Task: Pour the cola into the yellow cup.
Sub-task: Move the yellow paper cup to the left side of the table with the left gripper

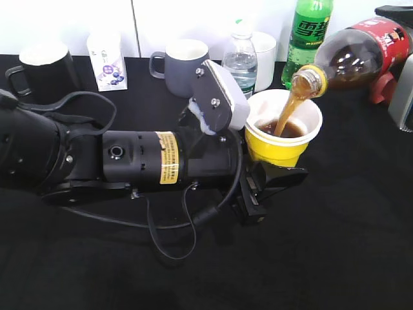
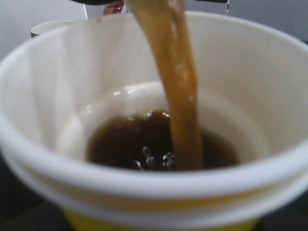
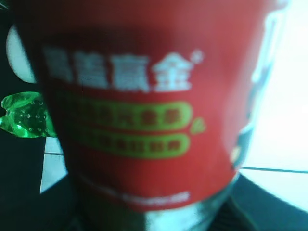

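Observation:
The cola bottle [image 1: 361, 51] is tilted with its open mouth over the yellow cup [image 1: 277, 152]. A brown stream falls into the cup, which holds dark liquid in its bottom. My left gripper [image 1: 274, 181] is shut on the cup's lower part and holds it upright. In the left wrist view the cup's white rim [image 2: 144, 185] fills the frame, and the stream [image 2: 180, 96] drops into it. My right gripper [image 1: 389, 81] is shut on the bottle's body at the right edge. The bottle's red label [image 3: 144, 96] fills the right wrist view, and the jaws are hidden.
Along the back stand a black mug [image 1: 45, 68], a white carton [image 1: 108, 61], a grey mug [image 1: 184, 64], a small water bottle [image 1: 240, 61], a white cup [image 1: 266, 48] and a green soda bottle [image 1: 308, 32]. The left arm lies across the black table [image 1: 335, 258].

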Available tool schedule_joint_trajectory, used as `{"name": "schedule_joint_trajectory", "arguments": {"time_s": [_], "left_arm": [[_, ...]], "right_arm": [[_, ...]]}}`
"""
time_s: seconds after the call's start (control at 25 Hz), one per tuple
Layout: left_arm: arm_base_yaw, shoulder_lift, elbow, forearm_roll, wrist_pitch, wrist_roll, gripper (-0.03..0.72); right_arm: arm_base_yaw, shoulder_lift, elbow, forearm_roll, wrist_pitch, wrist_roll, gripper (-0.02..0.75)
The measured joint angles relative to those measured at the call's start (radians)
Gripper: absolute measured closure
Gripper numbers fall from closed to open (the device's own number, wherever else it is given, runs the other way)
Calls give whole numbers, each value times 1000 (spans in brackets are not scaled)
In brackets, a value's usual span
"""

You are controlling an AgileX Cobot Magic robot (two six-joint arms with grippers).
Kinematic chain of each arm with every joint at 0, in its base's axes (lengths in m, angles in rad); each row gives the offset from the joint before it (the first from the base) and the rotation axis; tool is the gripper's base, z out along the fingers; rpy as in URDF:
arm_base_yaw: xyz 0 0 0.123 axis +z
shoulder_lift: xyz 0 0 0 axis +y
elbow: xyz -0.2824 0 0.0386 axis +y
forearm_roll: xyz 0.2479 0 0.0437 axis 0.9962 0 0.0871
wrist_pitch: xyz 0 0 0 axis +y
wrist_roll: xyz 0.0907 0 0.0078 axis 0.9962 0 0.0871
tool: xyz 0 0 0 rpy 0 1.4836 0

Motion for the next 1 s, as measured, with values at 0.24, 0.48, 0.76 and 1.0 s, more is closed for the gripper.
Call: {"name": "schedule_joint_trajectory", "arguments": {"time_s": [0.24,0.48,0.76,1.0], "left_arm": [[0,0,0,0,1,0,248],[19,0,0,0,-1,0,248],[185,0,0,1,-74,0,248],[406,0,0,1,-77,0,248]], "right_arm": [[0,0,0,-79,-14,338,372],[0,0,0,-182,-37,1194,372],[0,0,0,-183,-38,1630,372],[0,0,0,-181,-38,1632,372]]}}
